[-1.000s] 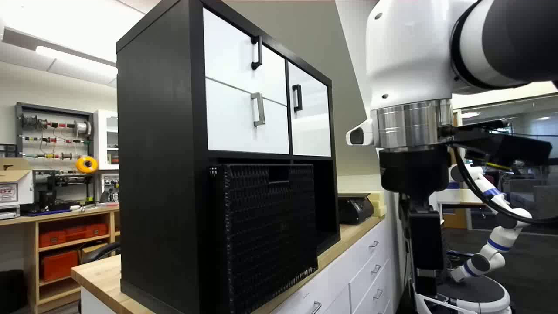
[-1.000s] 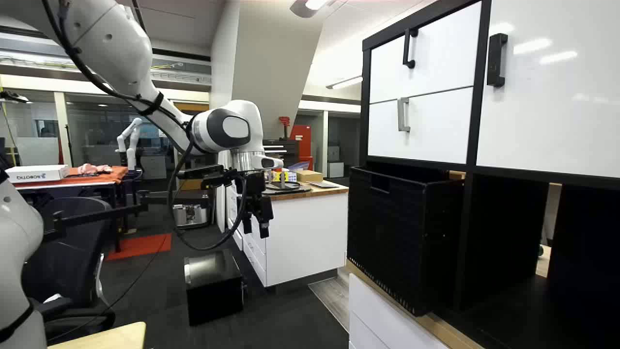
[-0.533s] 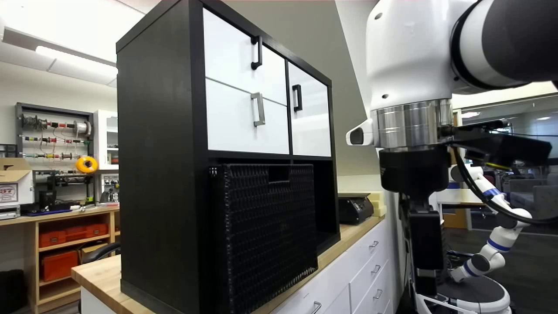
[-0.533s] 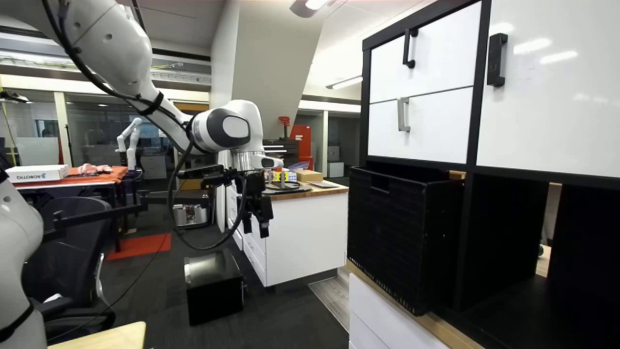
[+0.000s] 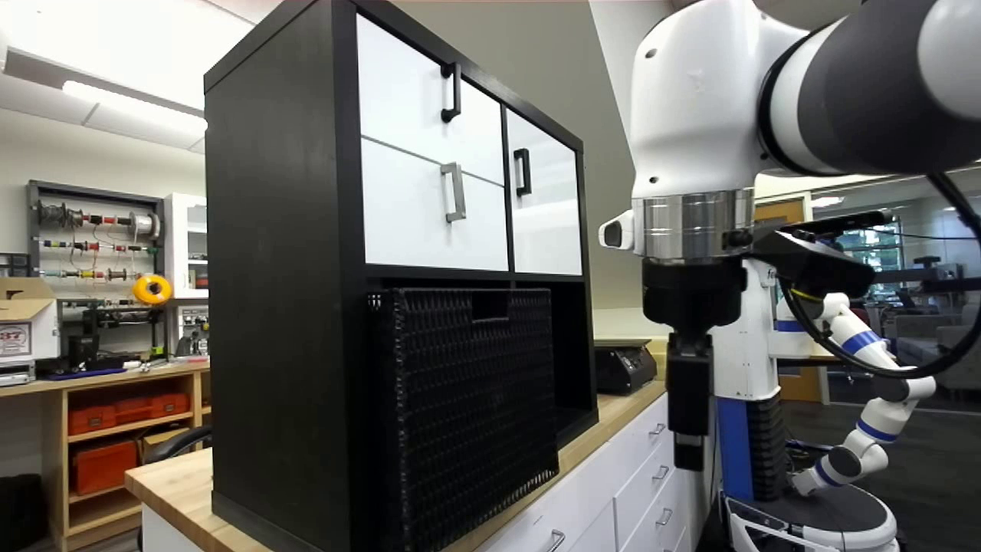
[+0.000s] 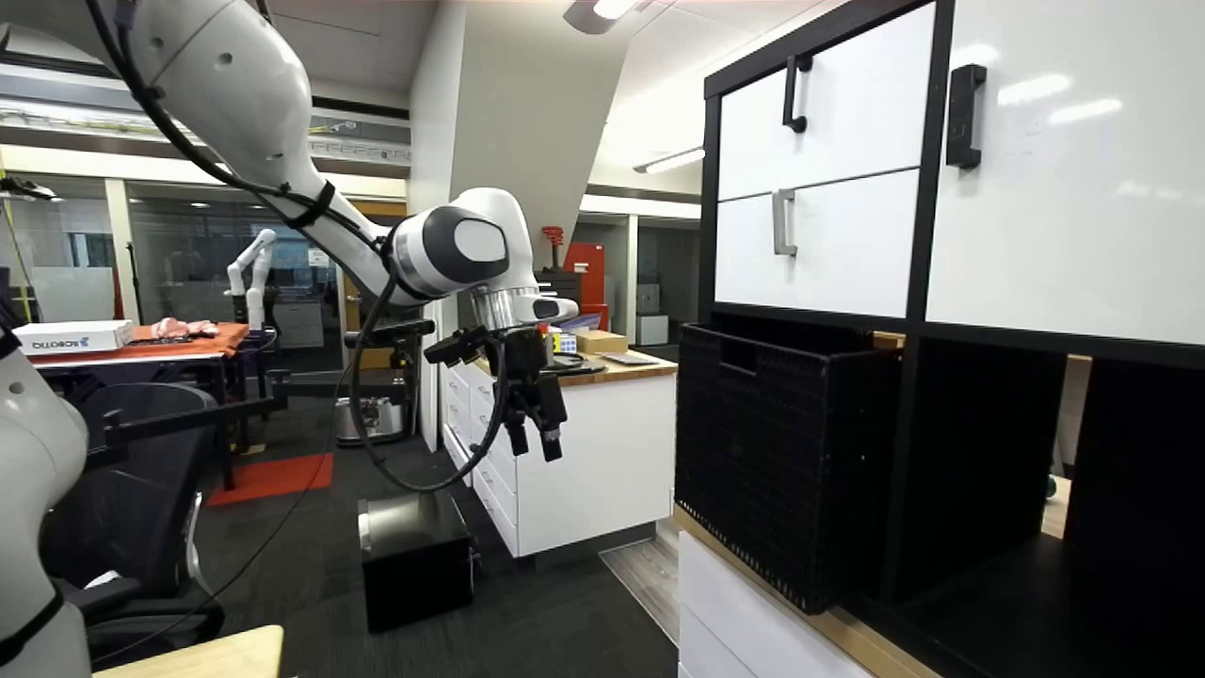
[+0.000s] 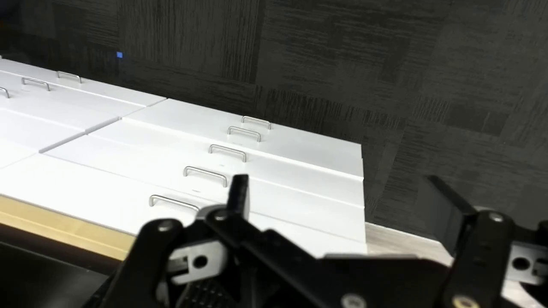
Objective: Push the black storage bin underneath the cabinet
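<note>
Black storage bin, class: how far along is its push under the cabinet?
Done: the black storage bin sits partly inside the cabinet. In hand: nothing; the open gripper hangs apart from the bin. Left: pushing in the part jutting past the cabinet's front.

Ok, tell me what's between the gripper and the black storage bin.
Just open air: in an exterior view, nothing shows between the gripper and the black storage bin except a white counter unit in the background.
</note>
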You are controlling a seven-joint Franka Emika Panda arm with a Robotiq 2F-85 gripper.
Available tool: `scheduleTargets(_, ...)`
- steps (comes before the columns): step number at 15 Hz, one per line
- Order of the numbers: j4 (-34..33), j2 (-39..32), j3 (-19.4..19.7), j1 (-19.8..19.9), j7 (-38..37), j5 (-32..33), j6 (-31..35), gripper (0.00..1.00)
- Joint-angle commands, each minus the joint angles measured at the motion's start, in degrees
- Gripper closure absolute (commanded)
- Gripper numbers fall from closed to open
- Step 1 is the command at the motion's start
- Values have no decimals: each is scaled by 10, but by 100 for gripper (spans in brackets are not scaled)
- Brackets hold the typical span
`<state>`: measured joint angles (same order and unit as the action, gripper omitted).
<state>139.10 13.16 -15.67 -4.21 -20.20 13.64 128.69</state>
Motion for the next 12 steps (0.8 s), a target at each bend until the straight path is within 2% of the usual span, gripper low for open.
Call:
scheduleTargets(1, -25, -31, 20, 23, -65, 57, 51, 0)
scheduleTargets(6, -73, -96, 44, 49, -161, 130, 126, 0)
scheduleTargets(12, -158, -186, 91, 32, -251, 214, 171, 0)
